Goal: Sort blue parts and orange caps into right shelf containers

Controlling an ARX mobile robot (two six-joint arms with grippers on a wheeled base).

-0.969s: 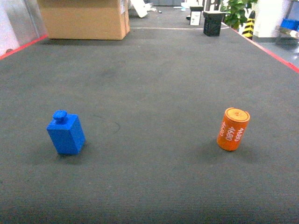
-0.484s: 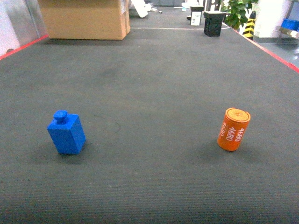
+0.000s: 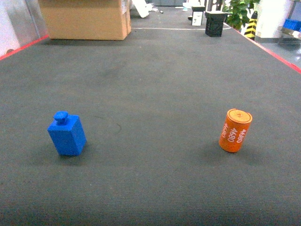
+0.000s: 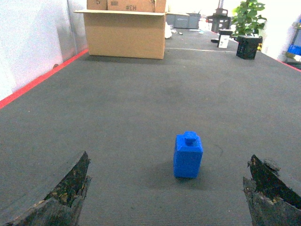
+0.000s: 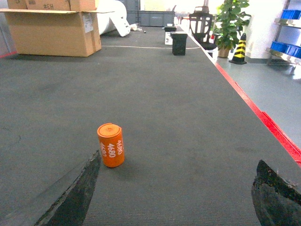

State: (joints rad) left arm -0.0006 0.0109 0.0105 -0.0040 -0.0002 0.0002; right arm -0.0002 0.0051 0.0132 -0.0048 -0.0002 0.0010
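Blue part [image 3: 66, 135], frame left; orange cap [image 3: 235, 130], frame right, upright on dark floor [image 3: 155, 84]. Left pincer [image 4: 164, 197] and right pincer [image 5: 174, 197] spread wide, seemingly empty.

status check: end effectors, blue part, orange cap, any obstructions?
Both end effectors open, empty: left, right. Blue part upright on the mat, untouched. Orange cap upright, marked 4680, untouched. Nothing blocking either; cardboard box far back.

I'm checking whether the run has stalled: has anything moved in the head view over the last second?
Nothing visibly changed. The blue part and the orange cap stand upright on the dark floor where they were, apart, neither held.
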